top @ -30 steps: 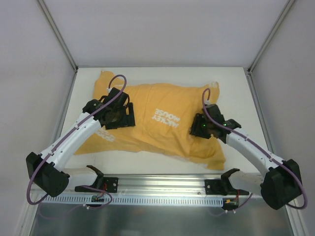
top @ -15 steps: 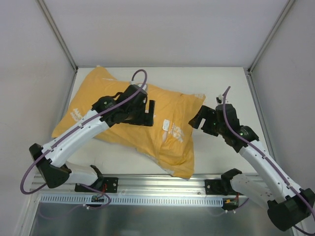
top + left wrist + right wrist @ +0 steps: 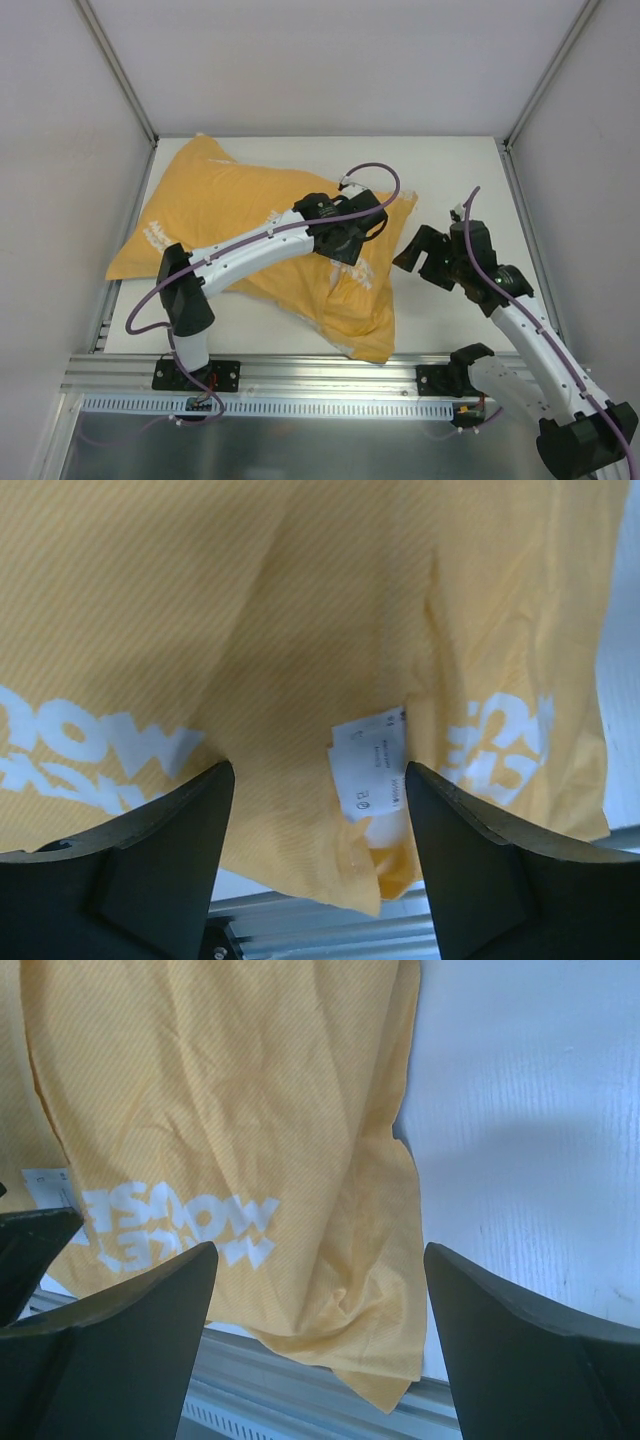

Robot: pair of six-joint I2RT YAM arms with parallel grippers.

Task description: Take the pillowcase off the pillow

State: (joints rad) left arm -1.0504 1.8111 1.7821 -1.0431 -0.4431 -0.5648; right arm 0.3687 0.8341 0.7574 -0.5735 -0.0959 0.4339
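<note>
Comparing this moment with the overhead views of the preceding second, we see that the orange-yellow fabric pillowcase (image 3: 230, 205), printed with white lettering (image 3: 180, 1225), has swung from a broad spread across the middle of the white table (image 3: 455, 180) to a diagonal lie. Its far end now sits in the far-left corner and its near end reaches the aluminium rail (image 3: 300, 372) right of centre. The right gripper (image 3: 412, 252), which was pressed into the cloth, has let go and drawn back; it now hangs over bare table just beside the sleeve's right edge, jaws wide apart and empty. The left gripper (image 3: 352, 236) has moved rightward to above the right part of the sleeve. Its wrist view shows the jaws apart above the cloth, with a small white care label (image 3: 368, 765) between them; we cannot tell whether the fingers (image 3: 150, 850) touch the fabric. We judge this a regrasp: nothing is held, and the stripping pull is yet to begin. The pillowcase is plump along its left and middle, which suggests that the pillow, itself hidden, is inside. The near-right end lies flat, creased and loose, its lettering upside down in the right wrist view.
</note>
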